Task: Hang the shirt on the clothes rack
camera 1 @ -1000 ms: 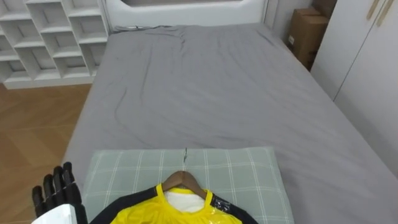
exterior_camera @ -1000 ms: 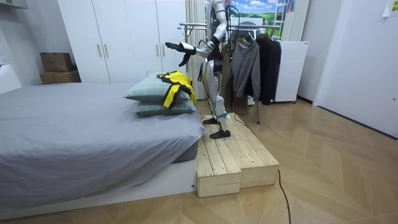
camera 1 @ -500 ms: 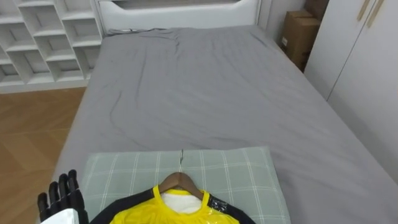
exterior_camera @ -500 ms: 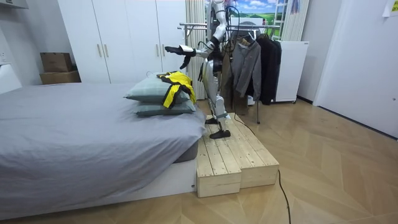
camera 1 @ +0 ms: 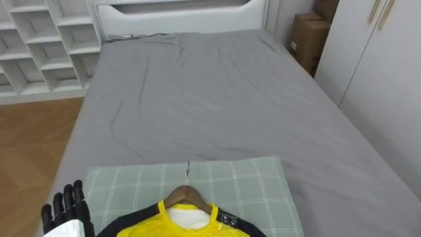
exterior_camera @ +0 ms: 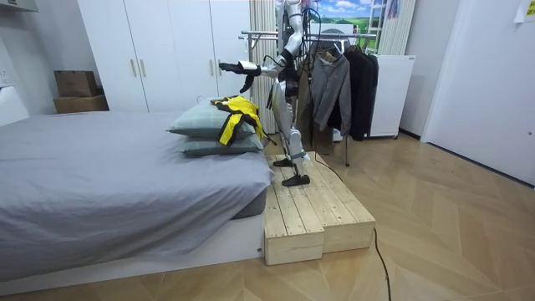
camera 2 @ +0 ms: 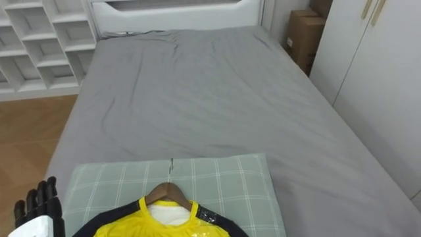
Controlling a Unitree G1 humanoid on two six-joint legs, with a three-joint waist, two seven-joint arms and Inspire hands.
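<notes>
View has shifted slightly and my left robot hand point(camera 1: 66, 207) sits lower, just beside the pillow's point(camera 1: 250, 191) left edge, fingers straight, holding nothing, grey bed point(camera 1: 217, 99) open ahead, yellow shirt point(camera 1: 151, 228) on hanger point(camera 1: 187, 194) lying on pillow.

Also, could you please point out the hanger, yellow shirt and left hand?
hanger point(camera 1: 187, 193), left eye view, on its wooden shoulder.
yellow shirt point(exterior_camera: 241, 108), room view, on the yellow cloth.
left hand point(camera 1: 65, 205), left eye view, on a finger.

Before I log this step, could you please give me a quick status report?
Left hand open, empty, left of pillow. Yellow shirt on hanger, lying on pillow. Nothing in the way.
</notes>
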